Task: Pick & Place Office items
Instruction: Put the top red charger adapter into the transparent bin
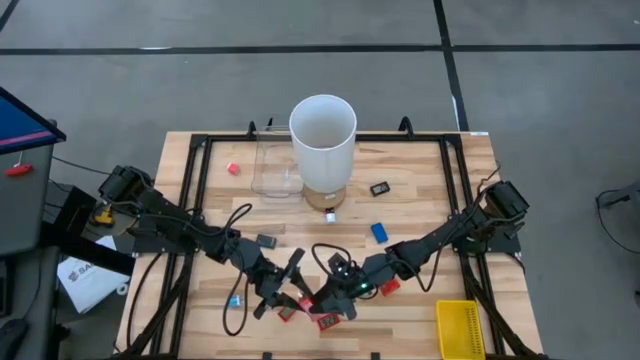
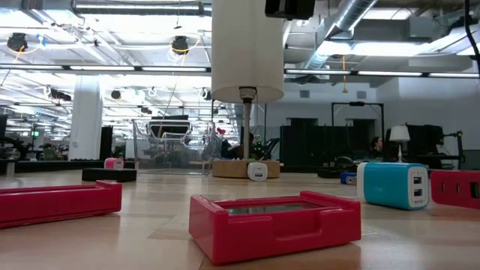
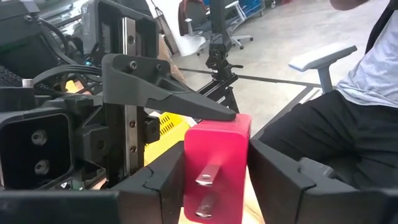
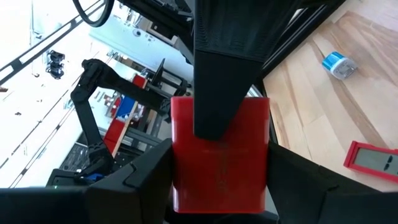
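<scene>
You have barely begun: both claws [image 1: 322, 300] pinch one red charger block [image 3: 216, 165] between them, while the other office items [image 1: 380, 232] lie scattered over the tabletop [image 1: 420, 190].

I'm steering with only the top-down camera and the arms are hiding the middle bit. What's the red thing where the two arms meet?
Observer: The left wrist view shows it's a red plug block with two metal prongs, between the fingers of the left end effector.
Operator: Is the other arm holding it too?
Observer: Yes. In the right wrist view, the right end effector has a finger against each side of that block.
Operator: And the little blue thing on the table?
Observer: The low view shows the blue cube has a white face with two slots.
</scene>
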Controlling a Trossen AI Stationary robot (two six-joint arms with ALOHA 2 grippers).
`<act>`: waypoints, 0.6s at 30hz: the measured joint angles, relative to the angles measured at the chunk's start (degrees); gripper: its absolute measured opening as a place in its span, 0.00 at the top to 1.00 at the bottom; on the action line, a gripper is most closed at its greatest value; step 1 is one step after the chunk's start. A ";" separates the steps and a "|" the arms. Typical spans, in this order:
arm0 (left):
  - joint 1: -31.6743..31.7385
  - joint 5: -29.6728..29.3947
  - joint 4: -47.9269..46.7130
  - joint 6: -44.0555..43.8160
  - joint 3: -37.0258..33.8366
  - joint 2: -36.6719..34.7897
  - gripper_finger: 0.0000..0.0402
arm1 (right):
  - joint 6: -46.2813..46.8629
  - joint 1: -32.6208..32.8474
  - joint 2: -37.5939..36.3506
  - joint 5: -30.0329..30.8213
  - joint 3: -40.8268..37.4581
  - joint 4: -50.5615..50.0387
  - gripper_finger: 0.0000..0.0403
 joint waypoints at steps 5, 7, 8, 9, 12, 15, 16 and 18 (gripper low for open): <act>0.00 0.00 0.00 0.02 -0.02 0.00 0.64 | -0.97 0.00 0.00 -0.02 0.00 0.09 0.45; 0.00 0.00 0.00 0.04 -0.02 0.00 0.64 | -1.20 0.00 0.00 0.00 0.00 0.09 0.45; 0.00 0.00 0.01 0.06 -0.02 0.00 0.64 | -1.43 0.00 0.00 -0.01 0.00 0.14 0.45; 0.00 0.00 0.03 0.09 -0.02 0.00 0.64 | -1.78 0.00 0.00 -0.01 0.00 0.21 0.45; 0.00 0.00 0.28 0.08 -0.02 0.00 0.64 | -2.45 0.04 0.00 0.01 -0.02 0.74 0.45; 0.00 -0.05 0.30 0.05 -0.02 0.00 0.64 | -3.02 0.07 0.00 0.10 -0.02 0.82 0.43; 0.00 -0.07 0.31 0.00 -0.02 0.00 0.65 | -3.21 0.11 0.00 0.29 -0.02 0.86 0.42; 0.00 -0.11 0.29 0.00 -0.02 0.00 0.65 | -3.59 0.09 0.00 0.40 -0.02 1.07 0.40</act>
